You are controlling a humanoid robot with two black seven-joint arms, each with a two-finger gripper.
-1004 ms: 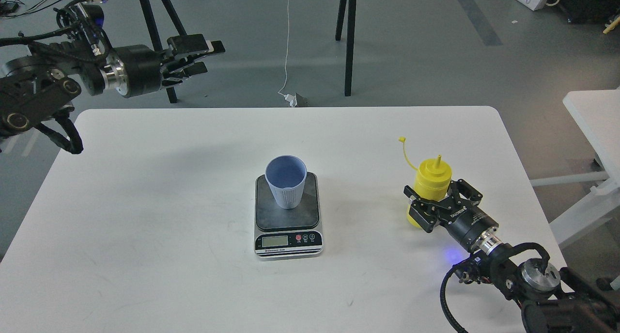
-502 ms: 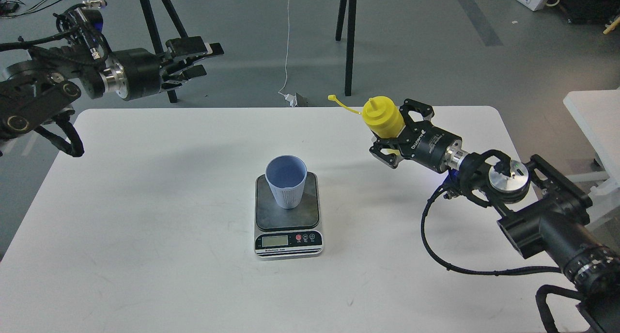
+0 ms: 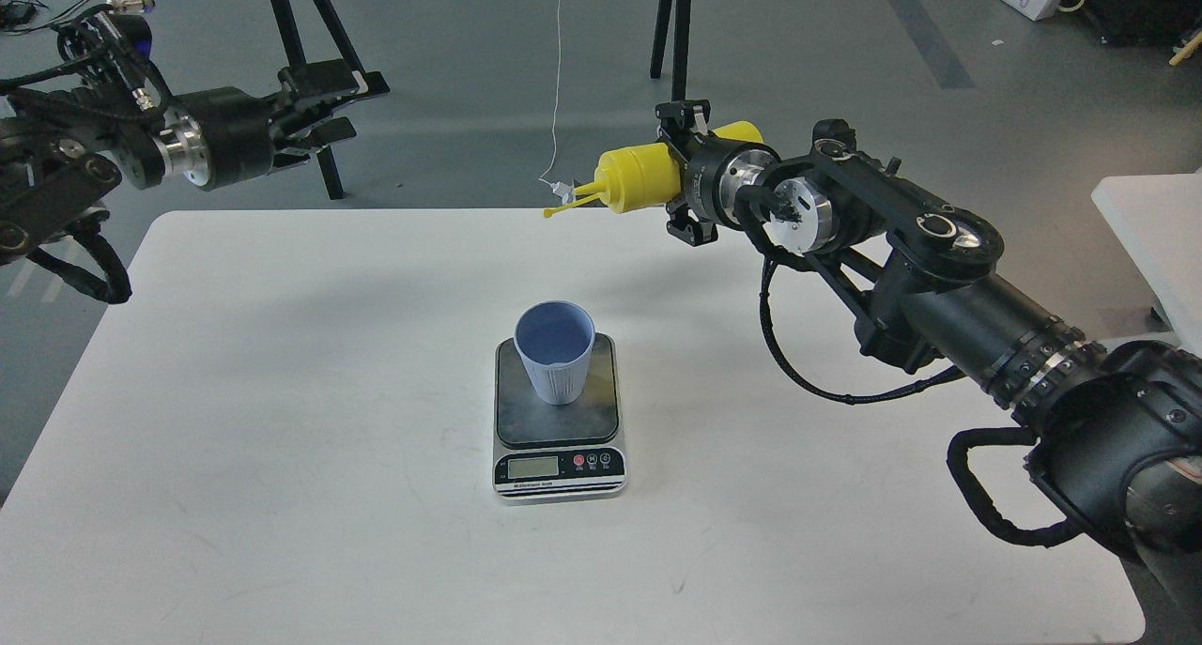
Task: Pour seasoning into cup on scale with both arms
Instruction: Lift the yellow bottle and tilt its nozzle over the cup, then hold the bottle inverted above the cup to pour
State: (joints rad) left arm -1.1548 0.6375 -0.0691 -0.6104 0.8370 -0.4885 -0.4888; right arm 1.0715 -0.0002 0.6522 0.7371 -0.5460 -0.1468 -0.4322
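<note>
In the space of a second the right gripper (image 3: 693, 187) has lifted the yellow squeeze bottle (image 3: 639, 177) off the white table (image 3: 282, 420), carried it up and toward the far edge, and tipped it from upright to nearly lying on its side, with the nozzle now pointing away from the wrist, to the left and slightly down. The fingers are clamped around the bottle's body, which sticks out left of them. The light-blue cup (image 3: 555, 349) stands upright on the dark platform of the digital kitchen scale (image 3: 558, 418), well below the nozzle tip in the picture, so nothing squeezed out now would likely land in it; the bottle probably has to travel over the cup first. The left gripper (image 3: 324, 108) hovers far to the left, beyond the table's edge, its fingers wide apart and holding nothing.
</note>
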